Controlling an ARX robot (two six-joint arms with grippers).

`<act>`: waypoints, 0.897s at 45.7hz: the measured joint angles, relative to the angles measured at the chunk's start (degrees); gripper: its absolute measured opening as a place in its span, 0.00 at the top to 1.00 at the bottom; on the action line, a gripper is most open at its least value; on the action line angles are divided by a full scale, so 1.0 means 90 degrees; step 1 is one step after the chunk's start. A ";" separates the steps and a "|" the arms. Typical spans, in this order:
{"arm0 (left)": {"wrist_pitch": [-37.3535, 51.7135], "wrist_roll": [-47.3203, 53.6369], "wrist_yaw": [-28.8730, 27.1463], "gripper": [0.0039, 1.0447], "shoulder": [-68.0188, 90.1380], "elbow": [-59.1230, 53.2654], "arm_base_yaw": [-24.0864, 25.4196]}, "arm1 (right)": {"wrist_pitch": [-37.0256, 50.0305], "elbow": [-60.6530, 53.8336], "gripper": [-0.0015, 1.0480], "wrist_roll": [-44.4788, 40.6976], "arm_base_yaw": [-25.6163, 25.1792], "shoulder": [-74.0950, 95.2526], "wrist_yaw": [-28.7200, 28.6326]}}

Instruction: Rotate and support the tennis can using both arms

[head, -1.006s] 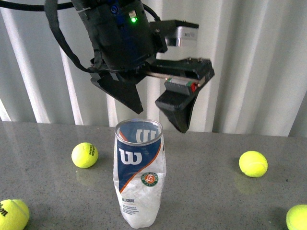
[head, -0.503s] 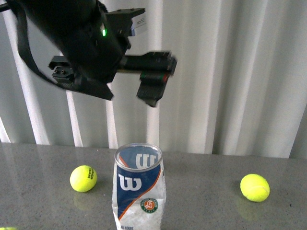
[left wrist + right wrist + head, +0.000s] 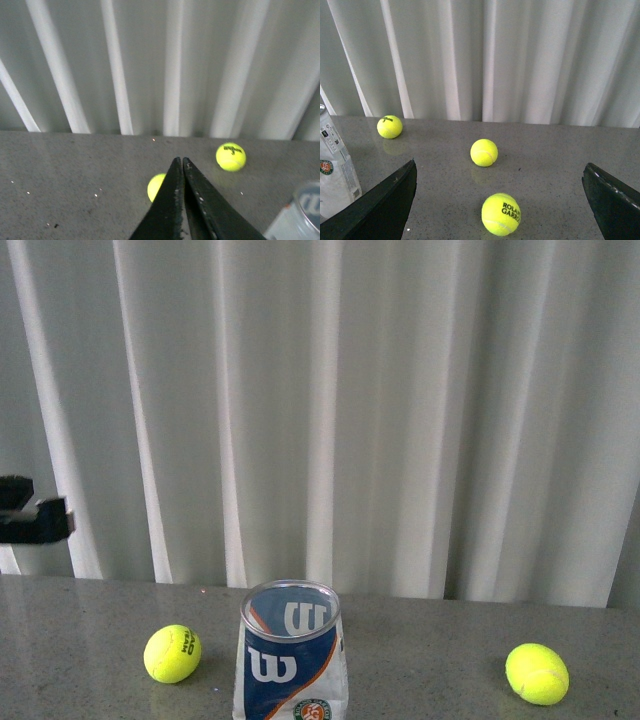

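The tennis can [image 3: 291, 660] stands upright on the grey table at the bottom centre of the front view. It has a blue and white Wilson label and an open silvery rim. In the left wrist view my left gripper [image 3: 181, 161] is shut with nothing between its fingers, and the can [image 3: 301, 215] shows off to one side. My right gripper [image 3: 500, 172] is open wide above the table, apart from the can [image 3: 335, 170] at the picture's edge. Only a small black piece of an arm [image 3: 30, 520] shows at the front view's left edge.
Yellow-green tennis balls lie on the table on either side of the can, one [image 3: 172, 654] to its left and one [image 3: 537, 673] to its right. Three balls [image 3: 389, 126] [image 3: 484, 152] [image 3: 501, 214] show in the right wrist view. A white pleated curtain [image 3: 400, 410] hangs behind the table.
The black arm that hung over the can has moved left, almost out of the front view. The can now sits lower in the picture.
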 joint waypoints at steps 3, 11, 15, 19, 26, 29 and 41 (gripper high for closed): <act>0.0085 0.0017 0.0165 0.97 -0.0340 -0.0413 0.0148 | 0.0000 0.0000 0.07 0.0000 -0.0002 0.0000 0.0000; 0.0141 0.0017 0.0495 0.97 -0.1236 -0.1341 0.0583 | 0.0000 0.0000 0.07 0.0000 -0.0002 -0.0002 -0.0002; 0.0078 0.0017 0.0648 0.97 -0.1613 -0.1627 0.0702 | 0.0000 0.0000 0.07 0.0000 0.0000 0.0000 0.0000; -0.0078 0.0017 0.0753 0.97 -0.2030 -0.1897 0.0826 | 0.0000 0.0000 0.07 0.0000 -0.0002 0.0000 -0.0002; -0.0459 0.0017 0.1304 0.97 -0.2742 -0.2244 0.1345 | 0.0000 0.0000 0.07 0.0000 -0.0002 -0.0002 0.0000; -0.0641 0.0017 0.1307 0.97 -0.3038 -0.2348 0.1411 | 0.0000 0.0000 0.07 0.0002 -0.0002 0.0000 0.0000; -0.0891 0.0019 0.1324 0.97 -0.3723 -0.2696 0.1426 | 0.0000 0.0000 0.07 0.0000 -0.0002 -0.0002 0.0000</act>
